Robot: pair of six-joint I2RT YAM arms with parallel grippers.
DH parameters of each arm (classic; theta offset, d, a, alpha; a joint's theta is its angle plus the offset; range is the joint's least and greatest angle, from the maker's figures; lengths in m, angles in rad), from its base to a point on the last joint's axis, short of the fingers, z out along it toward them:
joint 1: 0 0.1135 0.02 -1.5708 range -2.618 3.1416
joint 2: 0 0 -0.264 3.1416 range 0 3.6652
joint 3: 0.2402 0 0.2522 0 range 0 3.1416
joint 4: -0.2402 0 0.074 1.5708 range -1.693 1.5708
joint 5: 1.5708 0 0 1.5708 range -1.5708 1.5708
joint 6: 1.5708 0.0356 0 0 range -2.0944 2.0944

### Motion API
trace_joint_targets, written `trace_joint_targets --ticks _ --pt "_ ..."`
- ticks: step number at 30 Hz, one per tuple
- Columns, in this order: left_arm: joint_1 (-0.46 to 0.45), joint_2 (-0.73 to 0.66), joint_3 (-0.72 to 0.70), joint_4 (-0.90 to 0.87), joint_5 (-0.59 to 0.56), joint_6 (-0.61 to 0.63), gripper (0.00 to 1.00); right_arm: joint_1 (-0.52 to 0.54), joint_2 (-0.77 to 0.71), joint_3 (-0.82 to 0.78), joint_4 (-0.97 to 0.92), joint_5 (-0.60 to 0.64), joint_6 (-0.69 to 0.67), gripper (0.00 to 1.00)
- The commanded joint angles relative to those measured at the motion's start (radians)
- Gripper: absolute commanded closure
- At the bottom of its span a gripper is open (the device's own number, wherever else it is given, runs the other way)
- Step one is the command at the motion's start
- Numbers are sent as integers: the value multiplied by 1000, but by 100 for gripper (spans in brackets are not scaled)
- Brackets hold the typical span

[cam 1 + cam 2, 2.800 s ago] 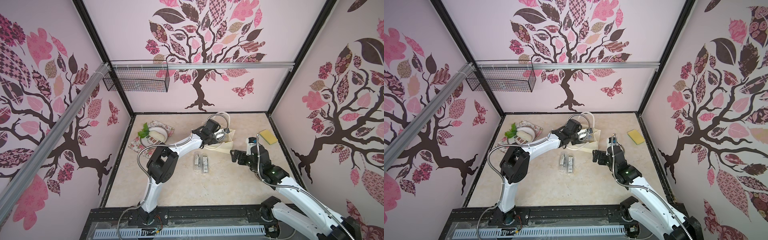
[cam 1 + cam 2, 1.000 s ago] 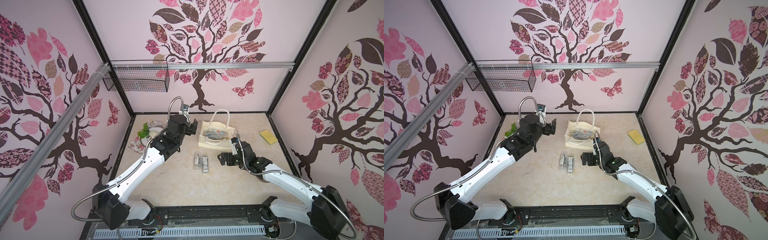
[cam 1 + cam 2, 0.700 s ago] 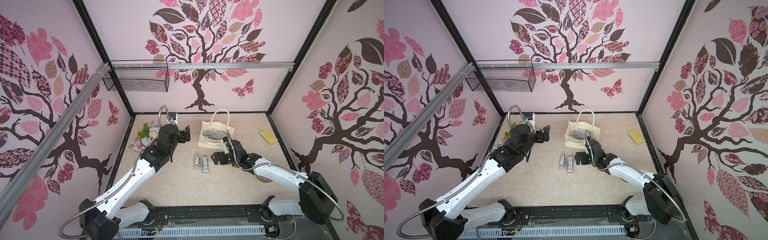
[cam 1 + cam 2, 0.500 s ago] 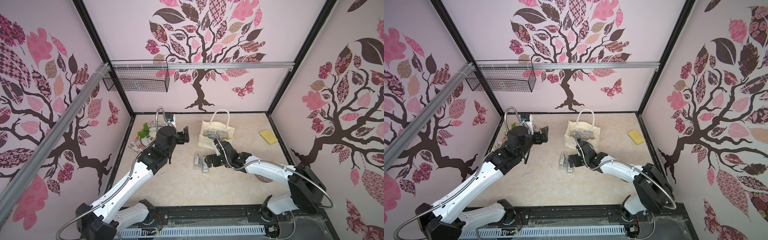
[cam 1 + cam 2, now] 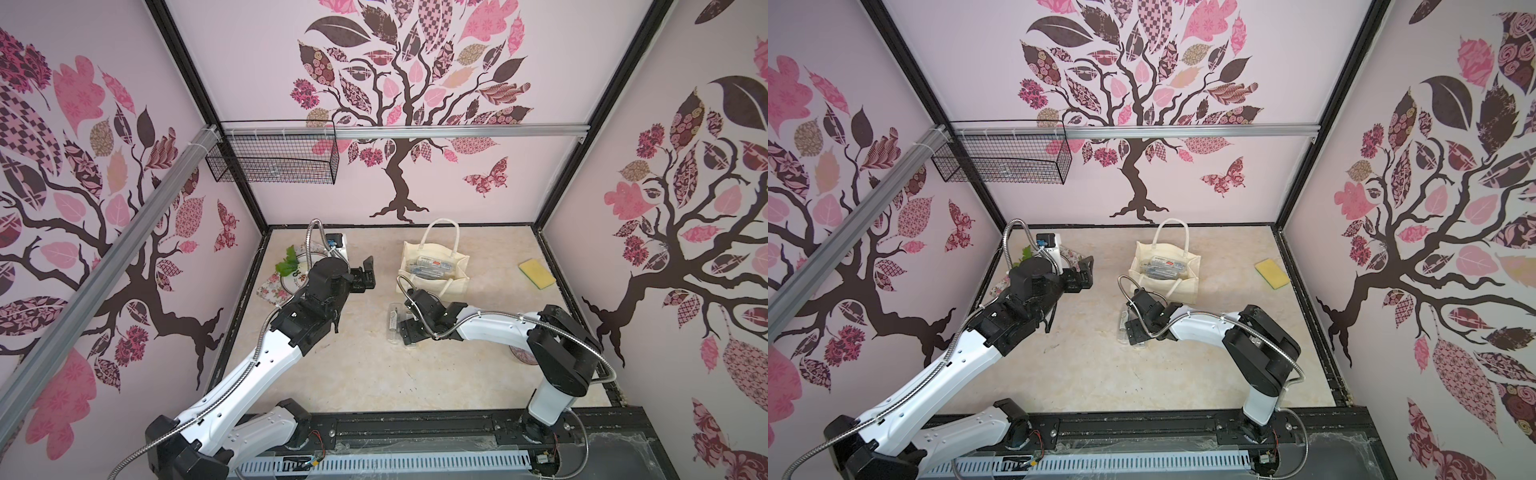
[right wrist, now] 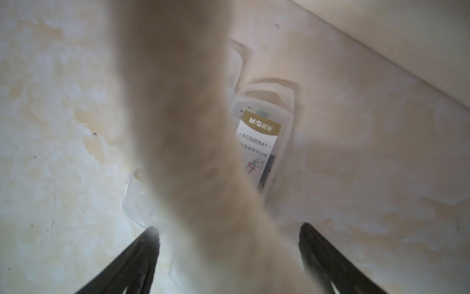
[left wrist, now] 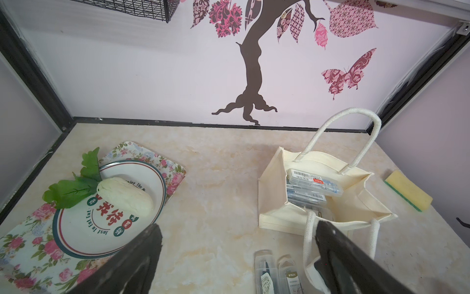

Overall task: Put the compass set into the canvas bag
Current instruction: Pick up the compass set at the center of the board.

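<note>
Straddling compass set (image 6: 262,142) with right gripper (image 6: 227,227), fingers spread apart | lying flat on table (image 5: 374,374) just beside canvas bag (image 5: 440,286) | hovering left gripper (image 7: 239,226) aloft, fingers spread wide

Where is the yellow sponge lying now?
In both top views the yellow sponge lies flat on the table by the right wall, to the right of the canvas bag and apart from it.

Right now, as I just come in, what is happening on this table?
The right gripper is down over two clear compass cases lying on the table in front of the canvas bag, its jaws open and nothing lifted yet. The bag stands upright and already holds other clear cases. The left gripper hangs open and empty near the plate.
</note>
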Motion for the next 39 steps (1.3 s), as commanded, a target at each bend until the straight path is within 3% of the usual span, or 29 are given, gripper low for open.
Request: trace_joint_targets --ticks 1,13,17,22,30,39 --pt "5 -11 -29 4 3 0 3 2 42 31 -26 33 9 15" --pt "6 -18 -42 4 2 6 3 2 122 81 -47 60 10 24" --pt "7 -21 -46 8 2 6 3 3 123 76 -68 96 0 36" --pt "8 -16 -49 13 8 5 3 3 88 27 -49 98 -36 63" --pt "9 -24 -48 10 8 3 3 2 -92 -61 -10 61 -145 69" --pt "14 -36 -44 2 -14 9 3 2 -361 -66 9 -114 -299 69"
